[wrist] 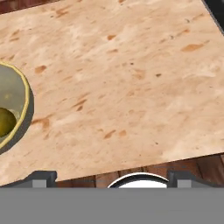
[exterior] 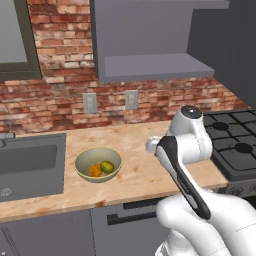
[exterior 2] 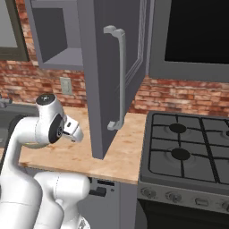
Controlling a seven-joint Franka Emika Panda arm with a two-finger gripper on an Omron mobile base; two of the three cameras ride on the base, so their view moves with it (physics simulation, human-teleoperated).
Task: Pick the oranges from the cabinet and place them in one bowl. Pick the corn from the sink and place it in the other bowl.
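Above the bare tabletop [wrist: 131, 78], the gripper [wrist: 107, 177] hangs with its jaws spread wide and nothing between them, looking down on pale wood with the bowl [wrist: 17, 113] just off to one side in the hand view. That bowl [exterior: 98, 164] already holds the oranges [exterior: 101, 168], the bright one touching the yellow-green one, so the first half of the task looks done.

What remains is likely the corn, and here the risks gather. The sink [exterior: 30, 167] lies well apart from the gripper, beyond the bowl, and its basin shows no cob from this angle (the near wall may hide it). A reach toward it would sweep the arm over or beside the filled bowl; a low pass could clip the rim and spill the fruit.

The second bowl cannot be made out, so dropping the corn into the filled one is a real hazard.

The open cabinet [exterior: 150, 65] door [exterior 2: 114, 80] hangs just beside the arm's wrist in the right base view; a wide swing could strike it.
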